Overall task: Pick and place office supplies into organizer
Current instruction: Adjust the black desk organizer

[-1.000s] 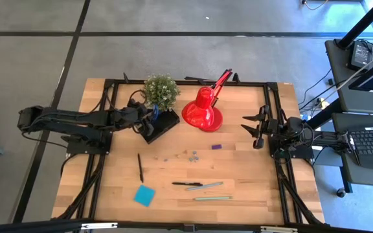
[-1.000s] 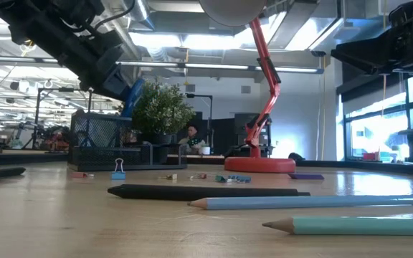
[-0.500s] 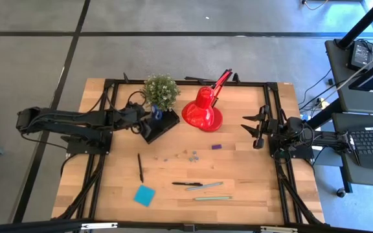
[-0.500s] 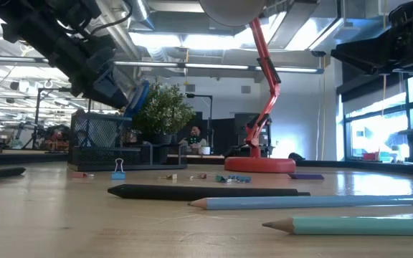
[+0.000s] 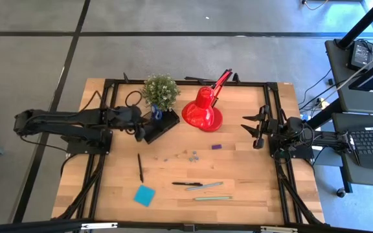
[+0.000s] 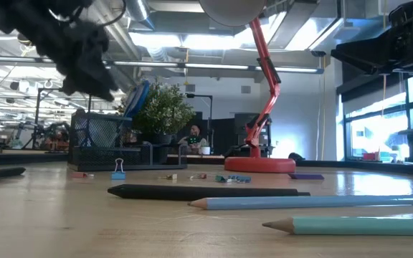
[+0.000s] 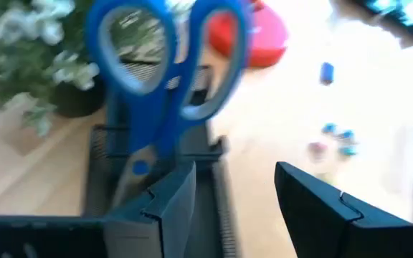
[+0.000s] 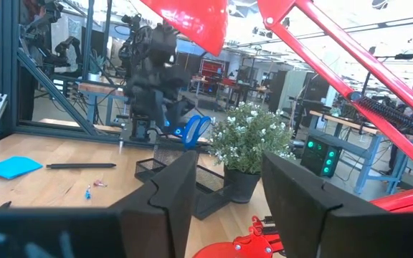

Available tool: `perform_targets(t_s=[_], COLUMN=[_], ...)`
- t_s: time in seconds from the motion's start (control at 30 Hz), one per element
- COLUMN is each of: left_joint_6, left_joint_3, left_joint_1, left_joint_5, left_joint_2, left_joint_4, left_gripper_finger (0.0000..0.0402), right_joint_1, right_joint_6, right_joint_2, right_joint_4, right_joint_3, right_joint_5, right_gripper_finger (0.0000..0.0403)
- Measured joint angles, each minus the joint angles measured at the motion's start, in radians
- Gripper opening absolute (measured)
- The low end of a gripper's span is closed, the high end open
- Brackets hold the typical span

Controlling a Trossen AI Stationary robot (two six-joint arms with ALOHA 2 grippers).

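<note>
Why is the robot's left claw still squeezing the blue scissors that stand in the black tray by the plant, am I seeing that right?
Not quite. The scissors do stand in the black tray by the plant, but the left claw is open and clear of them; the left wrist view shows its fingers apart, nothing between them.

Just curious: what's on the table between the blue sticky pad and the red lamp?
From above, between the blue sticky pad and red lamp, small clips lie scattered on bare wood.

One pair of blue-handled scissors point(image 5: 155, 114), one black mesh organizer point(image 5: 160, 126), one square blue sticky-note pad point(image 5: 144, 195), one purple piece point(image 5: 217, 147), four pens or pencils: a black pen at 9 o'clock point(image 5: 140, 167), three at 6 o'clock point(image 5: 203, 189).
</note>
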Motion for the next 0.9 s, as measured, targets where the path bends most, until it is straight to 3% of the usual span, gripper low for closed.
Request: perform_targets(t_s=[0.17,0.43,0.63,0.9], left_joint_6=[-0.016,0.029,-0.021,-0.155], left_joint_3=[0.021,0.023,0.113,0.375], left_joint_1=[-0.019,-0.136,-0.210,-0.245], left_joint_5=[0.090,0.026,-0.072,-0.119], left_joint_2=[-0.011,0.162,0.339,0.568], left_joint_4=[0.079,0.241,0.086,-0.288], left_gripper_finger=[0.0185,0.0186,0.0185,0.0168], right_joint_1=[0.000,0.000,0.000,0.000], right_joint_6=[0.000,0.000,0.001,0.003], right_joint_2=[0.000,0.000,0.000,0.000], right_joint_4=[0.000,0.000,0.000,0.000], right_joint_3=[0.000,0.000,0.000,0.000], right_joint_5=[0.000,0.000,0.000,0.000], right_gripper_finger=[0.0162,0.0162,0.0162,0.0162])
